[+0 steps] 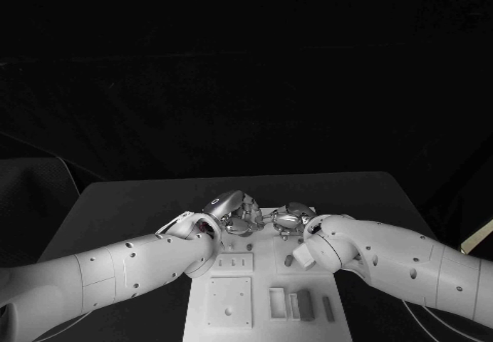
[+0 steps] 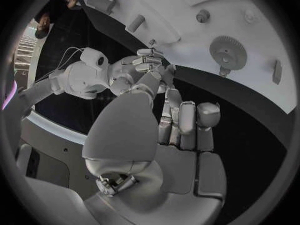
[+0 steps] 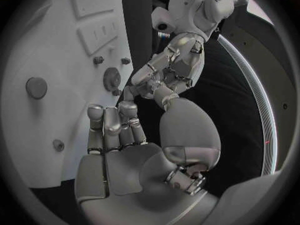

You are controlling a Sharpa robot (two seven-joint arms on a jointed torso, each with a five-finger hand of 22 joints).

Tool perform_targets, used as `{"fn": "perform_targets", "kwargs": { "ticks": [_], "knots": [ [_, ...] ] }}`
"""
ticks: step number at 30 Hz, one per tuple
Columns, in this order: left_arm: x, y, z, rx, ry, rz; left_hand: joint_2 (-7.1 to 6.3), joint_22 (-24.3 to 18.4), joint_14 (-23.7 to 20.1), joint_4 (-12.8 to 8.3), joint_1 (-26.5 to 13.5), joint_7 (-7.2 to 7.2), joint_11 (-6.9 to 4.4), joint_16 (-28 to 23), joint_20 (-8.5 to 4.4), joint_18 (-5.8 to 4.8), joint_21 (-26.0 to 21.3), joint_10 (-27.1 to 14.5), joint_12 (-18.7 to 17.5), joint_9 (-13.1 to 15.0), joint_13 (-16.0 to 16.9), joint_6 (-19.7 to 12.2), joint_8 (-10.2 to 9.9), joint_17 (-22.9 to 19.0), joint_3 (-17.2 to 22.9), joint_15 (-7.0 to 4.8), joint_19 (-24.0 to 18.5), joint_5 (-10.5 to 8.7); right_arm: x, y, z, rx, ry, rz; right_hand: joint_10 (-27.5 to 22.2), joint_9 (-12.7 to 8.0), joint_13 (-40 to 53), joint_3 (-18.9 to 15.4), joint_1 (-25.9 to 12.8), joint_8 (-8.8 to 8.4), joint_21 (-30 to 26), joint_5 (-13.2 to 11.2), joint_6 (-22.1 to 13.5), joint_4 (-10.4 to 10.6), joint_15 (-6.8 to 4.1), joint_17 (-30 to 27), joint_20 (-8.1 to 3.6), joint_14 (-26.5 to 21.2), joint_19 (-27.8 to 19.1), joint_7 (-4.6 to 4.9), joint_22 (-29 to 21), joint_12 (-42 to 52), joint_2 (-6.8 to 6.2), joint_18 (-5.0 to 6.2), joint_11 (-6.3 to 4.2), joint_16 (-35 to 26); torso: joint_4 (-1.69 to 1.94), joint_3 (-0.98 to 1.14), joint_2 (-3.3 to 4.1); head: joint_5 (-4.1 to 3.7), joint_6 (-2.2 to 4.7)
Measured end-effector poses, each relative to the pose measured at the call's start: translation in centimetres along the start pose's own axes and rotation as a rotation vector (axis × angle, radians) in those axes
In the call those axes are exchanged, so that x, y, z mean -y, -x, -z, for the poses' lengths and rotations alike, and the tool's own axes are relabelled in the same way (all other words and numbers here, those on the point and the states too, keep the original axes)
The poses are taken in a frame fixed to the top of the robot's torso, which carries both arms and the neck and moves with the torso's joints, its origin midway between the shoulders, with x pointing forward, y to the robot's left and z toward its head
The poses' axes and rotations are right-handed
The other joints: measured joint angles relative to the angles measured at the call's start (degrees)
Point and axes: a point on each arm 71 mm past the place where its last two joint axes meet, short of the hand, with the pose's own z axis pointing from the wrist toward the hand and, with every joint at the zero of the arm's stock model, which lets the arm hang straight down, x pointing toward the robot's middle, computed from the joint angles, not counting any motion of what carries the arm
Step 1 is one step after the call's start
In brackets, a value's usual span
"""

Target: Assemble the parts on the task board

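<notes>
The white task board [image 1: 206, 322] lies in the middle of the table, and both hands hover over its far end. My left hand [image 1: 234, 212] and right hand [image 1: 291, 216] face each other there, fingertips almost meeting. The left wrist view has my left hand [image 2: 181, 130] with fingers side by side and nothing in its palm, and the right hand [image 2: 145, 67] beyond it at the board's edge. A grey gear [image 2: 228, 50] stands on the board [image 2: 187, 15]. In the right wrist view my right hand [image 3: 115, 135] holds a small part at its fingertips, beside the gear [image 3: 111, 78].
Grey bars [image 1: 295, 304] lie in slots at the board's near right, beside a square recessed plate [image 1: 228, 301]. Small pegs [image 3: 98, 60] and a round disc [image 3: 36, 87] stand on the board [image 3: 50, 45]. Black table [image 1: 123, 206] surrounds the board.
</notes>
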Motion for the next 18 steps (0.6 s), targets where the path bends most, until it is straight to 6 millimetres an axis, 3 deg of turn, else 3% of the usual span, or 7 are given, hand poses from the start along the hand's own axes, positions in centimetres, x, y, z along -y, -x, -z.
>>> {"fn": "perform_targets", "kwargs": {
  "ticks": [2,9,12,15,18],
  "knots": [
    [-0.02,-0.01,0.00,-0.002,0.001,0.002,0.00,0.0,0.0,0.3,0.0,0.00,0.00,0.1,0.00,0.00,0.0,0.0,-0.2,0.0,-0.1,0.0,0.0,0.0,0.3,0.00,0.0,-0.01,0.01,0.01,0.00,0.000,-0.001,0.000,0.1,0.0,-0.2,0.0,0.0,0.00,0.0,-0.1,-0.1,0.0,0.00,-0.1,0.08,0.0,0.1,0.08,0.0,0.0,0.00,0.00,-0.11,0.0,0.00,0.00,-0.01,0.00,0.00],
    [-0.08,-0.01,0.00,-0.007,0.003,0.011,0.18,0.1,-0.2,0.6,-0.2,-0.42,0.22,0.4,0.09,0.00,0.0,0.2,-0.8,0.0,-0.5,0.4,-0.1,-0.1,1.5,-0.18,-0.1,-0.13,0.05,0.00,-0.02,-0.002,-0.002,0.001,0.1,0.0,-0.7,-0.8,0.0,0.00,0.0,0.3,-1.8,0.4,-0.02,-0.5,-0.13,0.0,0.3,1.80,0.0,-0.5,0.00,0.00,-0.11,0.0,0.00,0.00,-0.01,0.00,-0.01],
    [-0.13,0.00,0.00,-0.007,0.006,0.014,0.31,0.1,-0.3,0.5,-0.3,-0.43,0.22,0.4,0.10,0.00,0.0,0.2,-0.8,0.0,-0.6,0.4,-0.1,-0.1,1.6,-0.13,-0.1,-0.25,0.05,-0.04,-0.02,-0.006,-0.003,0.000,-0.4,0.5,-1.1,-1.5,0.0,-1.32,-0.1,0.3,-3.7,0.8,-0.03,-0.7,-0.13,0.0,0.3,2.35,-0.1,-1.2,-0.03,0.00,0.29,-0.6,-0.01,0.00,-0.01,-0.01,-0.01],
    [-0.21,0.04,0.01,-0.006,0.009,0.016,0.40,0.1,-0.3,0.5,-0.4,-0.42,0.22,0.4,0.10,0.00,0.0,0.2,-0.8,-0.1,-0.6,0.4,-0.1,-0.1,1.6,-0.13,-0.1,-0.33,0.07,-0.09,-0.02,-0.012,-0.004,-0.002,-1.6,1.1,-1.5,-2.5,-1.2,-3.04,-0.2,0.7,-5.9,1.1,-0.13,-0.9,-0.13,-0.3,0.3,2.19,-0.3,-2.0,-1.19,0.00,0.62,-1.2,-0.01,0.00,-0.02,-0.02,0.02],
    [-0.44,0.07,0.09,-0.007,0.017,0.017,0.46,0.1,-0.3,0.5,-0.4,-0.43,0.22,0.4,0.10,0.00,0.0,0.2,-0.8,-0.1,-0.6,0.4,-0.1,-0.1,1.6,-0.13,-0.1,-0.33,0.09,0.07,-0.02,-0.012,-0.003,-0.005,-2.1,0.2,-1.8,-3.5,-2.8,-3.76,-0.2,0.4,-6.9,1.4,0.05,-1.1,-0.13,-1.1,0.3,2.37,-0.3,-2.2,-2.31,0.05,0.80,-1.6,-0.01,0.00,-0.02,-0.02,0.05]
  ]
}}
